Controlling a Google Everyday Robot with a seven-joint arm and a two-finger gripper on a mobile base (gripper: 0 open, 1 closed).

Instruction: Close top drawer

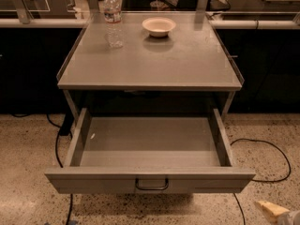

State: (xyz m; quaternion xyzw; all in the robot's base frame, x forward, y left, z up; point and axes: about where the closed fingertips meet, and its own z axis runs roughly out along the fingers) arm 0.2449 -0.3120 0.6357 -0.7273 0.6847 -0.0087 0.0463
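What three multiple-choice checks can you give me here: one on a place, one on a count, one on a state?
1. Where is the pincer?
A. top left corner of the view
B. bottom right corner, low and right of the drawer front
C. middle of the view

2. How many things stand on the tabletop?
A. one
B. two
C. four

3. The drawer is:
A. fully shut
B. open a crack
C. pulled far out

Answers:
1 B: the pincer shows only at the view's lower right edge, apart from the drawer.
2 B: a bottle and a bowl are all that stand there.
3 C: the drawer's floor and both side walls show in front of the tabletop.
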